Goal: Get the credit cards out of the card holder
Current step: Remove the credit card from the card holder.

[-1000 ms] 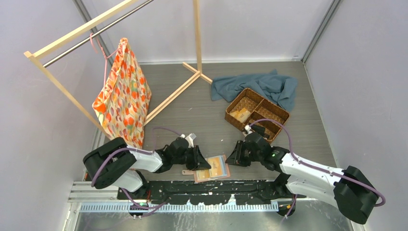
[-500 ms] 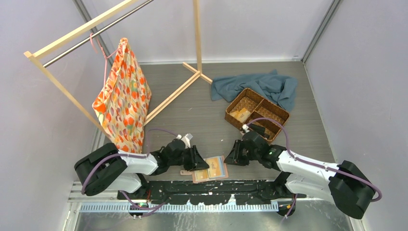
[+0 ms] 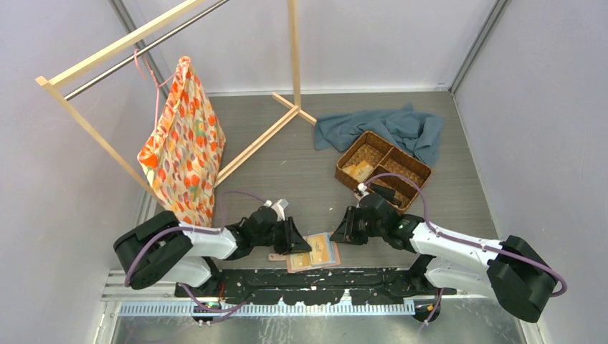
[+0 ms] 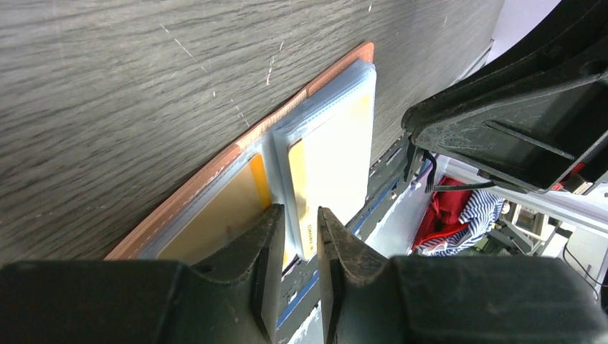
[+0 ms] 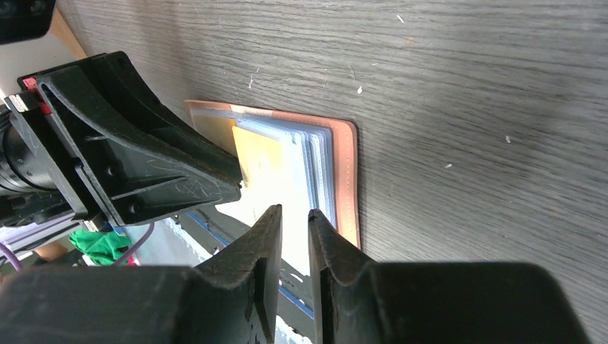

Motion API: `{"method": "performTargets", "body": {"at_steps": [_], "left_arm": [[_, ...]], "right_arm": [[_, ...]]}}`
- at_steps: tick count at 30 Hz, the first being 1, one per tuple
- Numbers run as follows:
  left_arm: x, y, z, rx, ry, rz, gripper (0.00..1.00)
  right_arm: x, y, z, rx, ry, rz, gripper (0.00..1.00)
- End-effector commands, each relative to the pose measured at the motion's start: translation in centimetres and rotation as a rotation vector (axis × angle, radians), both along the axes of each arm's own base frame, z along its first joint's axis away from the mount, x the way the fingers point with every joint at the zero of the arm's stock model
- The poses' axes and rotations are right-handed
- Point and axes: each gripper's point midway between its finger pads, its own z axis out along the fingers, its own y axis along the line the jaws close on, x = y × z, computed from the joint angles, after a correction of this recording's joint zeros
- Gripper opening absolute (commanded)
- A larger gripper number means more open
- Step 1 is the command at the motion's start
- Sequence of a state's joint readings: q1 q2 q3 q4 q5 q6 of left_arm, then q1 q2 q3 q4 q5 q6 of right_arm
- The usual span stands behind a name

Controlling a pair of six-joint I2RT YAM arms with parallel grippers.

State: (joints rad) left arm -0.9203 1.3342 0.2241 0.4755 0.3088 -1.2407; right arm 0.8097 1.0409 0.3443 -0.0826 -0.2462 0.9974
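The left arm (image 3: 208, 240) and the right arm (image 3: 452, 244) lie low, reaching inward from their bases at the near edge. The left gripper (image 3: 305, 246) and the right gripper (image 3: 338, 235) face each other near the middle, close but apart. The left fingers (image 4: 265, 236) stand a narrow slit apart, and whether they pinch anything cannot be told; the right fingers (image 5: 265, 229) point down with a similarly slim gap and nothing between them.

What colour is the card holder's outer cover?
The card holder is salmon-pink, visible as its border; clearest in the right wrist view.
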Motion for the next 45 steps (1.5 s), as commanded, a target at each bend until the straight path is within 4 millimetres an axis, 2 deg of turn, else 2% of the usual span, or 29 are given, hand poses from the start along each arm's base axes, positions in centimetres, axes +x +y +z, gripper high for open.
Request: {"method": "performTargets", "body": {"at_steps": [1,10,15,30,35,39,45], "left_arm": [[0.6,-1.0,0.7,-0.038,-0.03,-0.019,0.24],[0.7,-1.9,0.5,-0.071,-0.016,-0.03,0.15],[0.8,-1.9,0.3,-0.068,-0.005,-0.024,0.01],[0.8,-0.6,-0.6,0.016,-0.003,-0.011,0.01],[0.7,-0.6,-0.5,0.015,-0.006,-0.018,0.01],[0.6,-0.4,-0.7,0.019,-0.002,-0.022,0.01],[0.3,0.4,-1.1,0.031,0.004,-0.015,0.01]], "right_arm": [[0.8,1.1,1.8,0.05,-0.05,0.013,0.25],[0.8,1.3,1.5,0.049,-0.044,0.022,0.25],[0.7,1.6,1.6,0.057,-0.039,0.033,0.25],[0.0,2.7,1.6,0.085,-0.032,0.089,0.25],[-0.1,2.4,0.1,0.063,-0.009,0.071,0.24],[-0.3,1.3,-1.6,0.014,0.016,0.025,0.21],[-0.6,0.0,-3.0,-0.034,0.037,-0.01,0.21]]}}
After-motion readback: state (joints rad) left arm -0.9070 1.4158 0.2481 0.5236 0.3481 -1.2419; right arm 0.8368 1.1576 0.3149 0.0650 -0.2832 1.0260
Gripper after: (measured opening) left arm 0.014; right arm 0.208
